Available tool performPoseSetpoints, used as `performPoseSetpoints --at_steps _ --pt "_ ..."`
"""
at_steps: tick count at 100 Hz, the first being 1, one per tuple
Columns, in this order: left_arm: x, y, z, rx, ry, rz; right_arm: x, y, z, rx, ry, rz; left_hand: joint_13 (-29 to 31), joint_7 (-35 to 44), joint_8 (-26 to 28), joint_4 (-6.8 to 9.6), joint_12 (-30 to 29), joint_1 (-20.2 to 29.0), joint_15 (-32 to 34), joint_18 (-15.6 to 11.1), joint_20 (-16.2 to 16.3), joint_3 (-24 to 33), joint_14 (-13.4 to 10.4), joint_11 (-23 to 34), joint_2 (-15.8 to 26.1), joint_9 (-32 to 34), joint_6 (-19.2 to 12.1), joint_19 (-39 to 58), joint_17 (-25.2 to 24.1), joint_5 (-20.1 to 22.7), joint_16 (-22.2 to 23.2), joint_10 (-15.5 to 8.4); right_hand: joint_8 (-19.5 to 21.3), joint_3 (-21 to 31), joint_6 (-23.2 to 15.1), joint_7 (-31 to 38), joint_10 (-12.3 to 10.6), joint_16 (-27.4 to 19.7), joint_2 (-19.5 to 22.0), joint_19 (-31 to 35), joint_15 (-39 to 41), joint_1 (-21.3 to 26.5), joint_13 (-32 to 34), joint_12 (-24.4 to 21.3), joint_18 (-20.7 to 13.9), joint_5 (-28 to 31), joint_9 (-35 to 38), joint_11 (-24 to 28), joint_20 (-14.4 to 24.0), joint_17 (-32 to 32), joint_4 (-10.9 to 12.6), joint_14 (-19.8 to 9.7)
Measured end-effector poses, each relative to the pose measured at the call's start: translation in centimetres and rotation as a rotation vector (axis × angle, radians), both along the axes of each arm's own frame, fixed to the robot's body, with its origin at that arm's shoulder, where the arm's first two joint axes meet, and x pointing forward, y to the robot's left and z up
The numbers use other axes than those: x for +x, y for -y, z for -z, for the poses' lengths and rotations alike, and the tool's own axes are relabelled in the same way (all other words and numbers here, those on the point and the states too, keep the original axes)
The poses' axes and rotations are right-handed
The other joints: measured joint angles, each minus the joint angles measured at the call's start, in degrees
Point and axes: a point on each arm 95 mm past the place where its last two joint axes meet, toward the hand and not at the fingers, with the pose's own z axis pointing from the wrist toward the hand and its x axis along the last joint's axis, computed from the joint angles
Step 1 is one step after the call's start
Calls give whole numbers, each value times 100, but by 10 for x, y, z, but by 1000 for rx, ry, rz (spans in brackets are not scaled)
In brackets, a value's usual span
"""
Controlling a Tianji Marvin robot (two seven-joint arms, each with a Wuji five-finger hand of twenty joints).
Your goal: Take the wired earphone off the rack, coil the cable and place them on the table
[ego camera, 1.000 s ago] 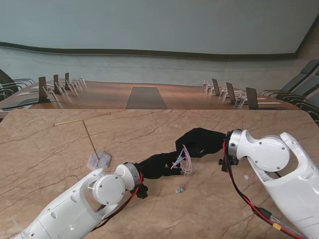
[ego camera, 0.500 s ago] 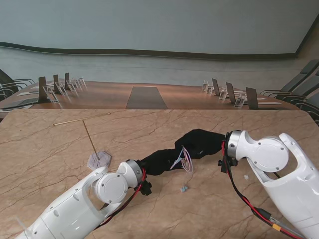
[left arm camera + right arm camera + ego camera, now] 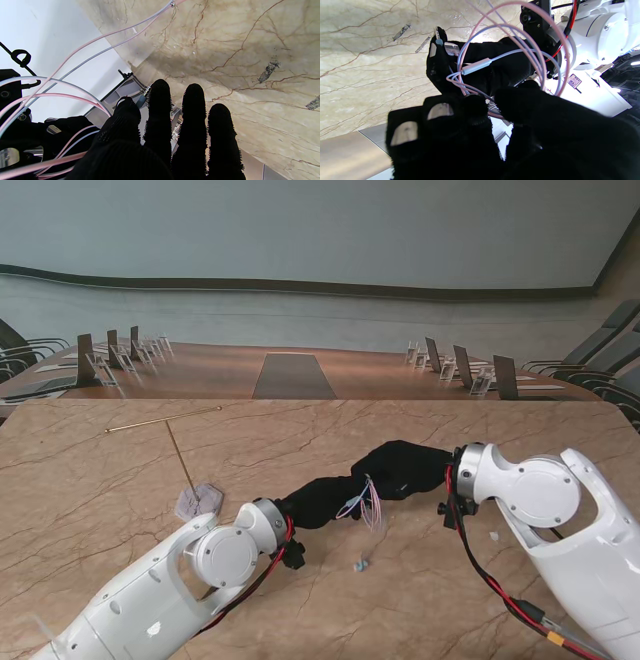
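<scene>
Over the middle of the bench (image 3: pixel 90 490), the left hand (image 3: pixel 318 502) and right hand (image 3: pixel 400 466) meet, the left part open, the right closed on the pink-and-blue earphone cable (image 3: pixel 366 505), whose loops hang between them. A loose end (image 3: pixel 361 564) dangles just over the bench, toward the near edge. The thin rack (image 3: pixel 185 460) stands well apart toward the left edge.

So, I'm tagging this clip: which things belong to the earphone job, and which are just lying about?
Job: earphone cable, left hand, right hand, rack, table.

Lying about: conference table, chairs, small bits on the table.
</scene>
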Motion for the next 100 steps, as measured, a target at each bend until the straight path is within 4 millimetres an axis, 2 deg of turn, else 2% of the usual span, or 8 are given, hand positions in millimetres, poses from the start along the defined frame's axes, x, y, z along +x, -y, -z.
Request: performPoseSetpoints --at_steps 23,100 --pt "2 -3 1 9 -7 -5 0 1 -1 2 10 -8 29 0 72 0 13 0 0 10 -52 43 0 -5 0 53 14 9 22 1 -9 0 0 0 0 0 0 0 0 0 0 0 0 0 0 0 0 0 0 0 0 0" --pt "3 -8 5 66 -35 6 -1 7 -14 18 57 -24 29 -17 571 0 571 0 120 16 -131 55 1 321 1 53 -1 70 -20 -16 -4 -2 -11 0 4 -1 1 -1 0 0 0 0 0 0 1 0 0 0 0 0 0 1"
